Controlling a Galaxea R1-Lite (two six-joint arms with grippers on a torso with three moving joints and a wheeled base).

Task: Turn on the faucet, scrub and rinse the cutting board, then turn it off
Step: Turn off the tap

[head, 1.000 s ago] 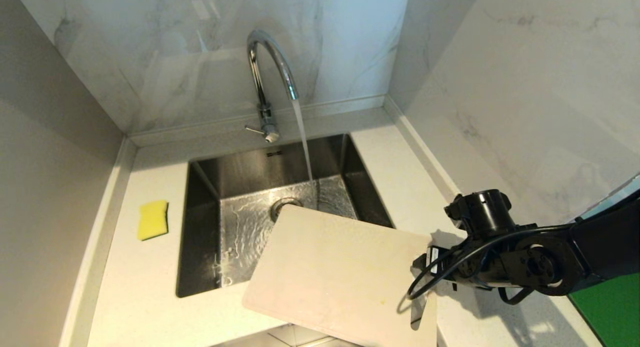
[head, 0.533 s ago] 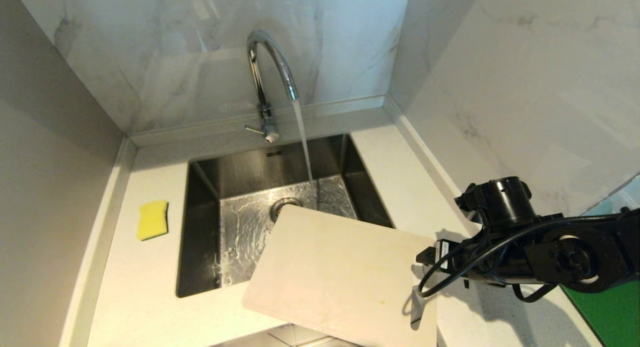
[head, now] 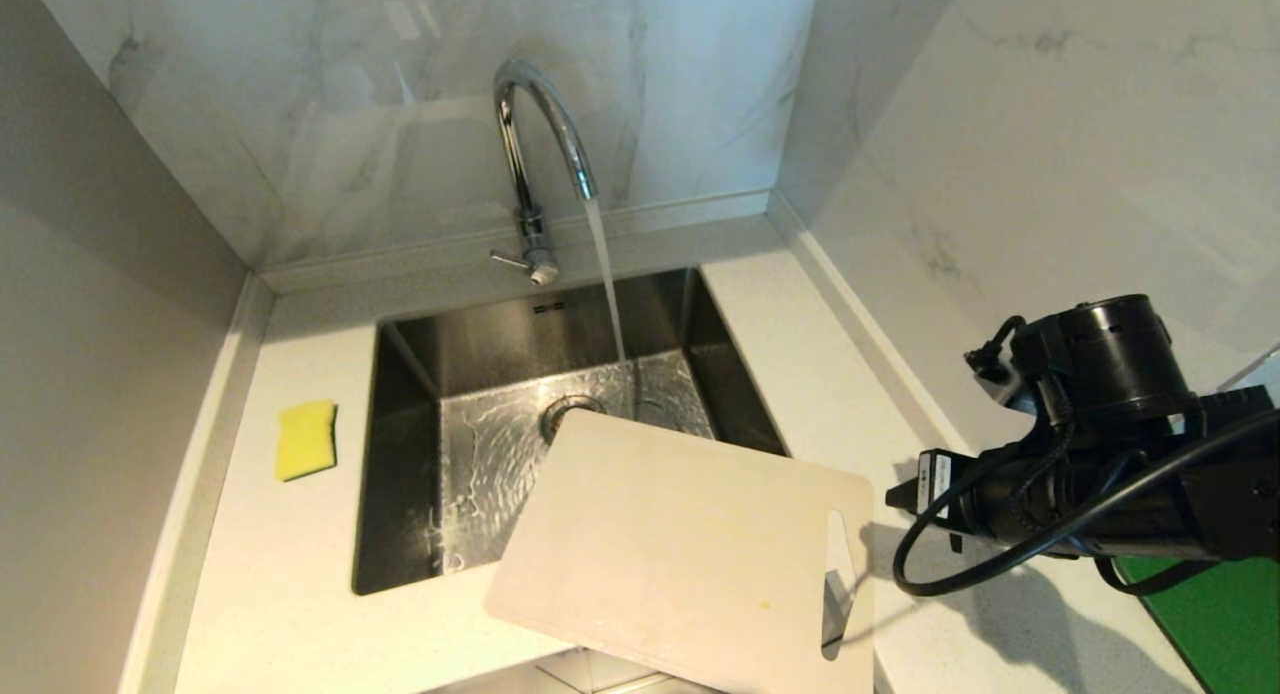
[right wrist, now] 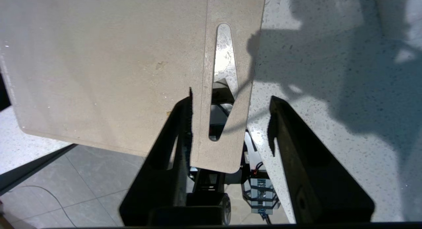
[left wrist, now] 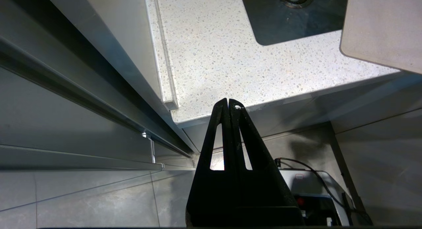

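The chrome faucet (head: 535,124) stands behind the sink, and water pours from its spout into the basin. The cream cutting board (head: 680,544) lies flat over the sink's front right corner and sticks out past the counter's front edge. Its slot handle (head: 835,584) is uncovered. To the right of that end and above it hangs my right arm (head: 1080,494). In the right wrist view, my right gripper (right wrist: 230,98) is open above the board's handle end (right wrist: 224,146), holding nothing. My left gripper (left wrist: 228,102) is shut and empty, parked above and out past the counter's front edge.
A yellow sponge (head: 305,439) lies on the counter left of the steel sink (head: 400,454). A green board (head: 1220,614) shows at the lower right corner. Marble walls close in behind and on the right, and a grey wall stands on the left.
My right arm has drawn back to the right and risen away from the board's handle end, uncovering the slot. The board, faucet and water stream are unchanged.
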